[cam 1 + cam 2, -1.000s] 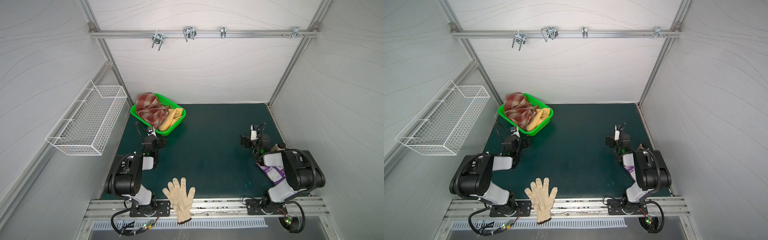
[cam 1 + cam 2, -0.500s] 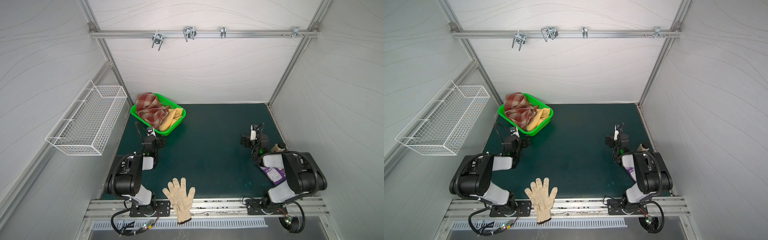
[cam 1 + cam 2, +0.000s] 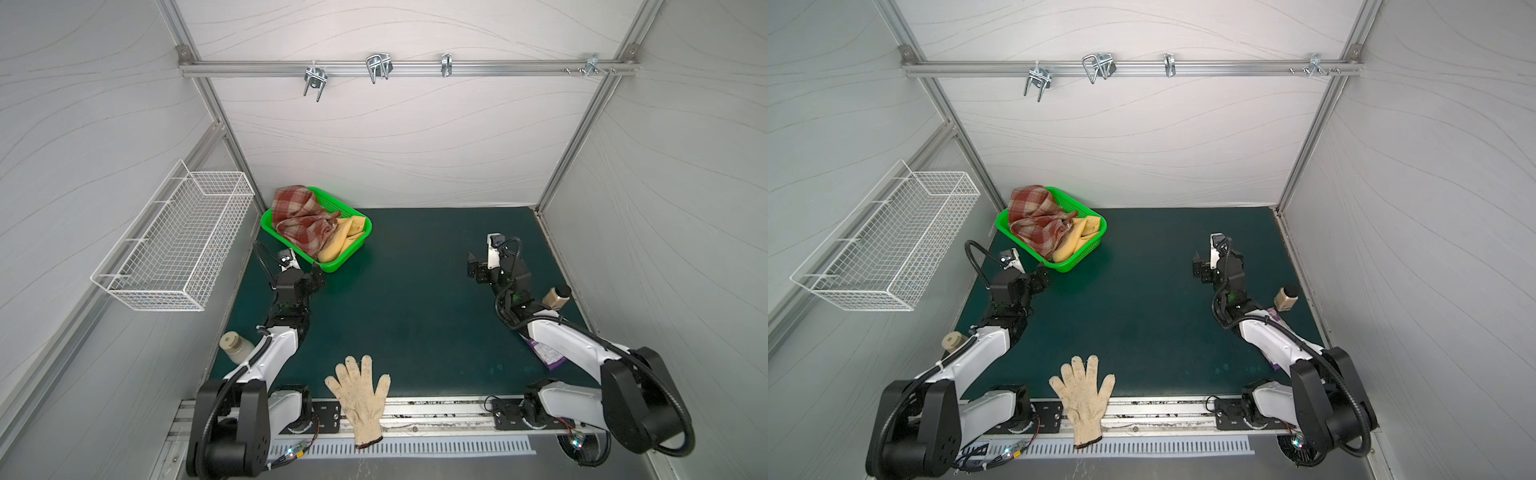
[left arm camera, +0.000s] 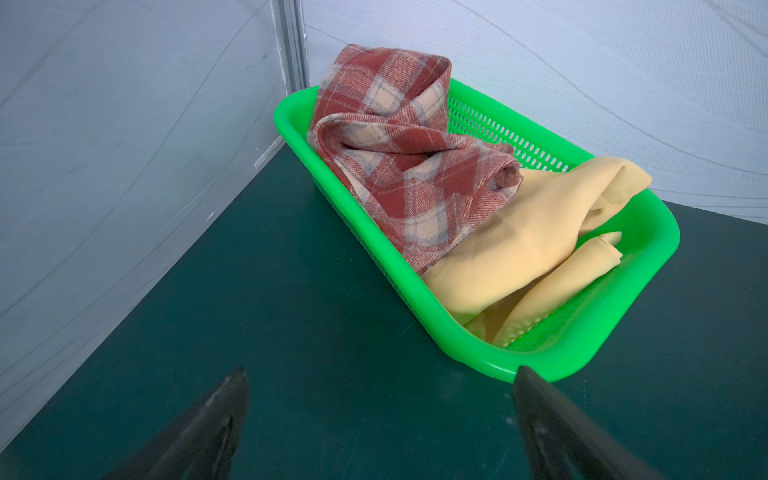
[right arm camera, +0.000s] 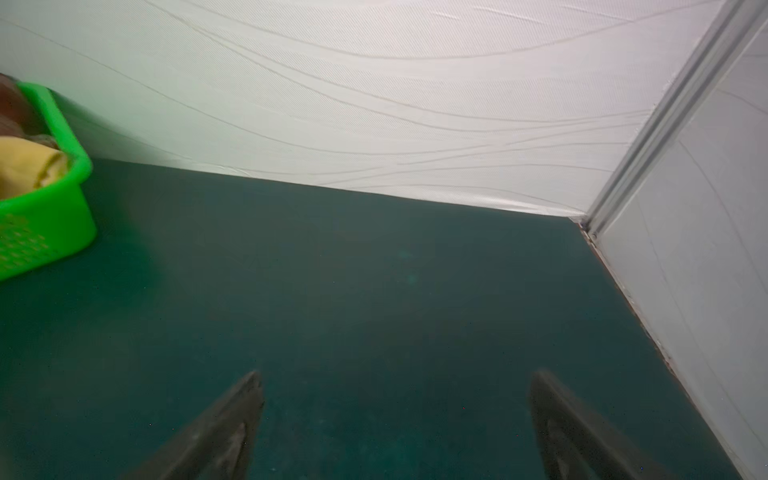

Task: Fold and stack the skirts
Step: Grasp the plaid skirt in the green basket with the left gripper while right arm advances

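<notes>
Presently we list: plaid skirt (image 3: pixel 300 216) and yellow skirt (image 3: pixel 340 244), both crumpled in the green basket (image 3: pixel 329 268) at the far left corner of the mat (image 3: pixel 407 299). Left gripper (image 4: pixel 381 372) gapes just short of the basket rim; right gripper (image 5: pixel 397 376) gapes over bare mat, well apart.

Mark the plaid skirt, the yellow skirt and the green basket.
plaid skirt (image 4: pixel 399 166), left wrist view, middle of the bunched cloth.
yellow skirt (image 4: pixel 532 241), left wrist view, on the broad smooth fold.
green basket (image 4: pixel 623 316), left wrist view, on the outer end wall.
</notes>
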